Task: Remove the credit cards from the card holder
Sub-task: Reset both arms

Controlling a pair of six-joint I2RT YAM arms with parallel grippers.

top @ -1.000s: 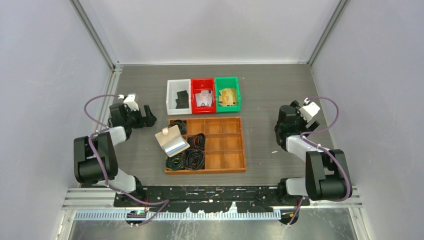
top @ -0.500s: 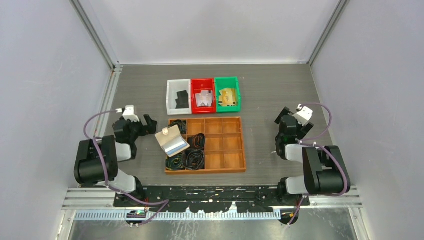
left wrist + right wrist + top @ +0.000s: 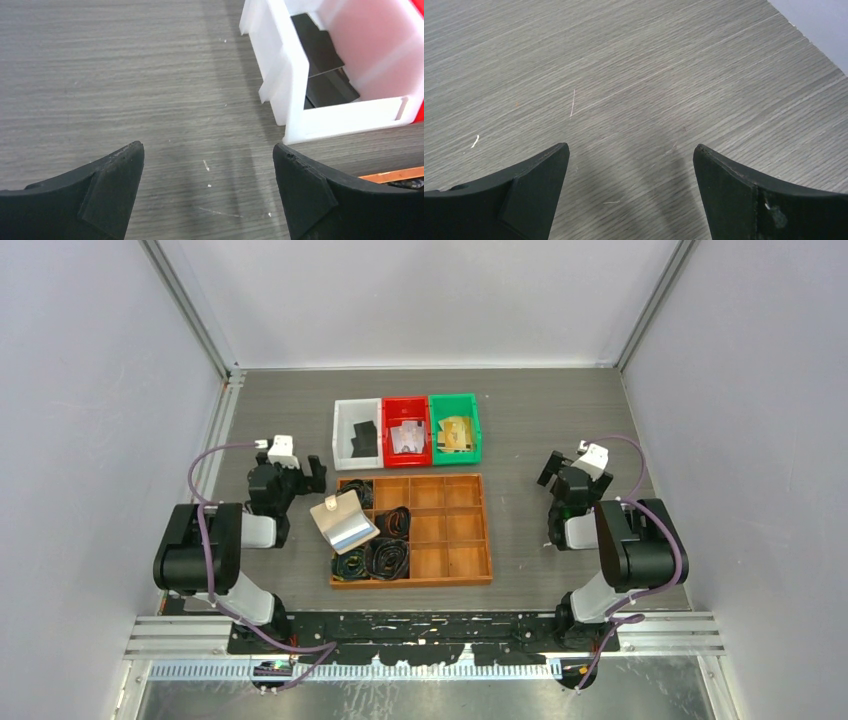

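Note:
The tan card holder (image 3: pixel 343 520) lies open, silvery inside up, on the left part of the wooden tray (image 3: pixel 445 530). No card shows in it. Black cards (image 3: pixel 364 440) lie in the white bin (image 3: pixel 343 432), pale cards (image 3: pixel 407 435) in the red bin, gold cards (image 3: pixel 455 433) in the green bin. My left gripper (image 3: pixel 290 470) is open and empty, left of the holder and white bin; its wrist view (image 3: pixel 207 147) shows the bin (image 3: pixel 295 105) with black cards (image 3: pixel 320 55). My right gripper (image 3: pixel 568 470) is open and empty over bare table, also in its wrist view (image 3: pixel 631 147).
Dark coiled belts (image 3: pixel 385 555) fill the left compartments of the wooden tray; its right compartments hold nothing. The three bins stand in a row just behind the tray. Grey walls enclose the table at the left, right and back.
Both arms have folded in. The left gripper has moved right, toward the white bin; the right gripper has moved left. Both stay open and empty. The holder has not moved.

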